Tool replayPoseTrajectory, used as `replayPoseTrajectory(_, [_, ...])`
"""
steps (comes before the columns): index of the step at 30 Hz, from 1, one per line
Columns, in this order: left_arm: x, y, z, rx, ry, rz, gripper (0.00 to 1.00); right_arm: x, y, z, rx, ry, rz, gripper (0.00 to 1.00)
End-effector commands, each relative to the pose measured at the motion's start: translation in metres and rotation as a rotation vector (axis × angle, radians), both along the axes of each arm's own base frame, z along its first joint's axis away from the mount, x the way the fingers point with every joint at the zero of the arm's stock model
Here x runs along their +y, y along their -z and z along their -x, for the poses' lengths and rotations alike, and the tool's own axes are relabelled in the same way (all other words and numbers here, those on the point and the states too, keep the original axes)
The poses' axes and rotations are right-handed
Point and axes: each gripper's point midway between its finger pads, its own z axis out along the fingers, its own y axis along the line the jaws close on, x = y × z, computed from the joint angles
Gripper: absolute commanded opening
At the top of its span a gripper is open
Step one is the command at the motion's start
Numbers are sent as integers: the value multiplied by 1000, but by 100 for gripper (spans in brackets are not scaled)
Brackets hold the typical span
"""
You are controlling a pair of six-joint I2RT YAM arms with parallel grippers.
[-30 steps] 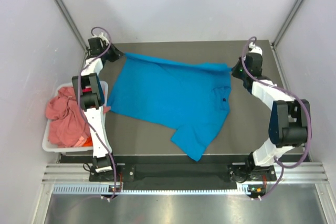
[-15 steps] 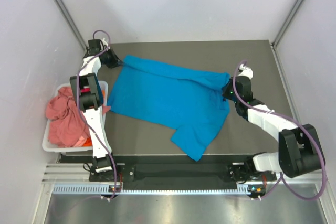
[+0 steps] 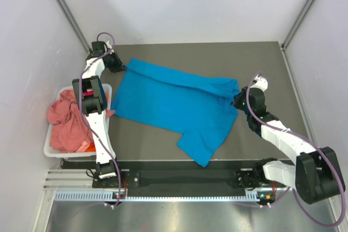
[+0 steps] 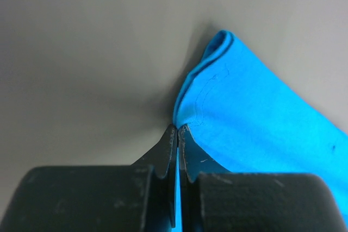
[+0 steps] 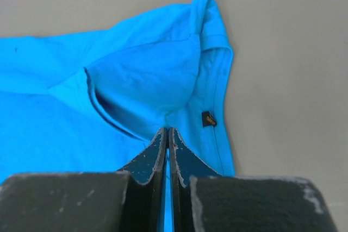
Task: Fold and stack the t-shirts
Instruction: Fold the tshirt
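A turquoise-blue t-shirt [image 3: 174, 104] lies spread on the dark table, one sleeve reaching toward the near edge. My left gripper [image 3: 120, 64] is shut on the shirt's far left corner [image 4: 217, 107], its jaws pressed together with blue cloth between them [image 4: 178, 131]. My right gripper [image 3: 237, 100] is shut on the shirt's right edge, where the cloth is folded over near a small black label [image 5: 208, 118]; its jaws pinch the cloth [image 5: 167, 131]. Salmon-pink t-shirts [image 3: 68, 120] lie heaped in the basket at the left, with a bit of orange showing.
A white plastic basket [image 3: 50, 148] stands on the table's left side beside the left arm. Grey walls close in the table [image 3: 272, 63] at the back and both sides. A metal rail runs along the near edge.
My right gripper has pulled the shirt's right corner from the far right toward the near side, folding the top edge over. My left gripper has stayed at the far left corner.
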Motion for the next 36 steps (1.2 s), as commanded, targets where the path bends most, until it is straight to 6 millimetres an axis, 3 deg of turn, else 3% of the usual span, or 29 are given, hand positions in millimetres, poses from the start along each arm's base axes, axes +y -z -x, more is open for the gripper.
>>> replayPoseTrajectory(1, [10,-53,-6,-88,-10,-52,0,1,-6,4,-38,-1,3,0])
replayPoseTrajectory(9, [14,-46,13,-22,-24,-95,0,8,14,16,-4,-22,11,0])
replayPoseTrajectory(21, [19,-40,30,54,-52,-131,0,-3,-4,19,-17,-12,82,0])
replayPoseTrajectory(30, [23,-12,51,148,-58,-161,2,8,21,37,32,-63,55,0])
replayPoseTrajectory(36, [28,-16,54,158,-76,-189,7,10,28,41,57,-71,49,0])
